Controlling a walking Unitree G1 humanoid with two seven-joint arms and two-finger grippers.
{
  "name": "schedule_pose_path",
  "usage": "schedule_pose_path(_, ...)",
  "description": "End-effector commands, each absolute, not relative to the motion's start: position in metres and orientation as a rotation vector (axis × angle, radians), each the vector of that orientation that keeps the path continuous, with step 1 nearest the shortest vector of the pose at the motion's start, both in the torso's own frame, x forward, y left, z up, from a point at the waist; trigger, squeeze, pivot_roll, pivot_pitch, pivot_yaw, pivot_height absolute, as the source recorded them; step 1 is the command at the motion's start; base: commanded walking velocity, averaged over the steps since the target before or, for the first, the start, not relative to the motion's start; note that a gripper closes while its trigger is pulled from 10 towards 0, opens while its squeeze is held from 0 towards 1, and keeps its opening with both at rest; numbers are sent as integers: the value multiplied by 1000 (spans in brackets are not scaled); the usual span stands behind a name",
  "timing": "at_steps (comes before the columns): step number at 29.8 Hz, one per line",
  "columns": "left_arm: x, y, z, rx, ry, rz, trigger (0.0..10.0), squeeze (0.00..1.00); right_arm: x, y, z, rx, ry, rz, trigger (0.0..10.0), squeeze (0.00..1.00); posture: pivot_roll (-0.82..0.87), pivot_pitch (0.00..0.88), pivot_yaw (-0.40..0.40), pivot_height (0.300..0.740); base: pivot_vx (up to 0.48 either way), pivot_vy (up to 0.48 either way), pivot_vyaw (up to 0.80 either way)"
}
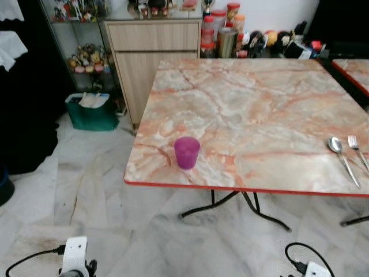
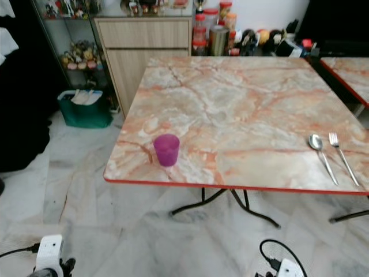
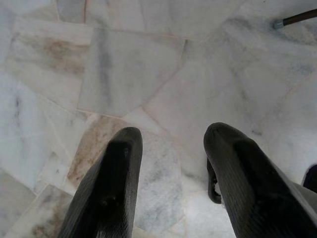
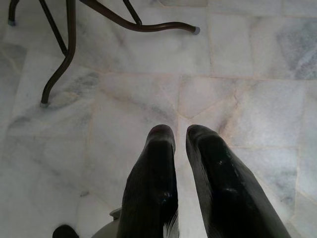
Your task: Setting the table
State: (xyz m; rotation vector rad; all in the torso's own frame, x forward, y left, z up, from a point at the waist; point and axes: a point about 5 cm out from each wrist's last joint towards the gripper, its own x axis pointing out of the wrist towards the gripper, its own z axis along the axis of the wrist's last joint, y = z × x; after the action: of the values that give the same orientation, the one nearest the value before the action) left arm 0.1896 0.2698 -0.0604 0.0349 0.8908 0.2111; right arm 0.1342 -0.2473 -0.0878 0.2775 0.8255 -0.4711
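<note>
Table (image 1: 259,104): marble-look top w/ red edge, on dark metal legs, straight ahead.
Cup (image 1: 187,152): purple, upright, near the table's front edge, toward its left corner.
Spoon (image 1: 342,156): on the table's right side, near front edge, handle toward the robot.
Fork (image 1: 358,151): just beside the spoon on its right, roughly parallel.
Left gripper (image 3: 171,144): hangs low over the marble floor (image 3: 124,74), fingers (image 3: 116,183) spread wide, nothing btwn them.
Right gripper (image 4: 179,136): also low over the floor near the table legs (image 4: 64,54), fingers (image 4: 153,173) narrow w/ only a slim gap at the tips, holding nothing.
Cup vs fingers: well apart; cup up on the tabletop, both grippers down below table level, at floor.
Cutlery vs fingers: also well apart, up on the top.
Behind table: wood cabinet (image 1: 153,57) w/ jars (image 1: 222,32) beside it; green bin (image 1: 91,111) on the floor to the left.
</note>
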Motion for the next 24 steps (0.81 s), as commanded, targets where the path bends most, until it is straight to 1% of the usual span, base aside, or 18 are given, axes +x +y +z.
schedule_pose_path(1,188,272,-61,52,908,207,10000,0,134,-248,-88,266,828,-468,10000,0,64,0,7,740,0,-289,0)
schedule_pose_path(18,191,271,-60,51,903,203,10000,0,133,-250,-87,250,833,-463,10000,0,60,0,1,740,0,-309,0)
schedule_pose_path(22,193,269,-59,49,901,202,10000,0,133,-250,-87,250,831,-464,10000,0,61,0,0,740,0,-335,0)
schedule_pose_path(24,193,264,-61,44,905,201,10000,0,133,-250,-87,251,832,-465,10000,0,62,0,-2,740,0,-349,0)
